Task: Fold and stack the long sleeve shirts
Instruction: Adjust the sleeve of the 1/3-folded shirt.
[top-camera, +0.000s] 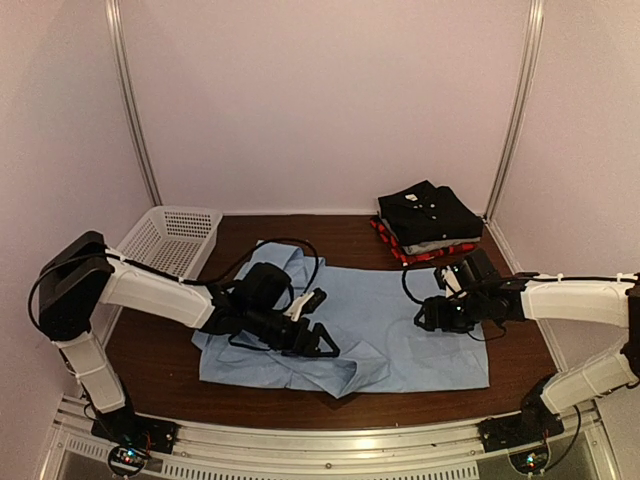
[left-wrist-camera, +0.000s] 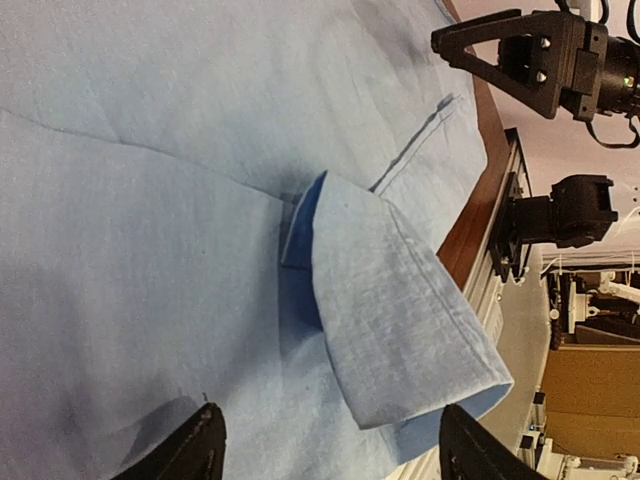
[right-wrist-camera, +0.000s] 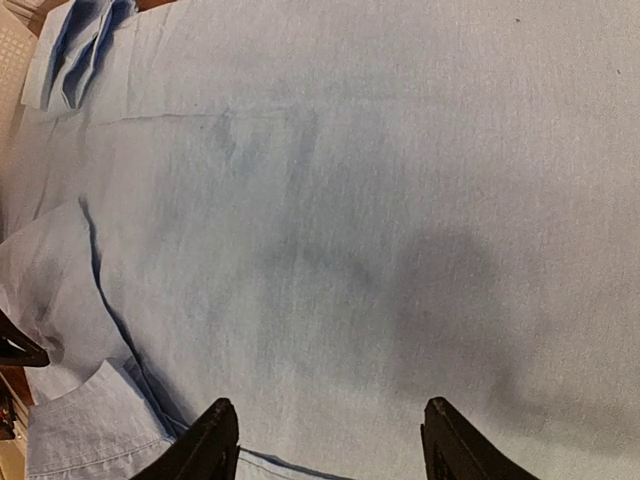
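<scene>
A light blue button-up shirt (top-camera: 400, 330) lies spread on the brown table, partly folded, with a sleeve cuff (left-wrist-camera: 400, 300) lying at the middle of its near side. My left gripper (top-camera: 325, 345) hovers open over that cuff, which shows between its fingertips (left-wrist-camera: 195, 450). My right gripper (top-camera: 428, 318) is open and empty just above the shirt's flat right half (right-wrist-camera: 350, 220). A stack of folded shirts stands at the back right: black (top-camera: 428, 212) on top, grey (top-camera: 435, 245) under it, red plaid (top-camera: 420, 255) at the bottom.
A white mesh basket (top-camera: 170, 240) stands at the back left, beside the shirt's bunched collar end (top-camera: 275, 265). The table's front edge (top-camera: 300, 405) lies just past the shirt's near hem. Pale pink wall panels enclose the back and sides.
</scene>
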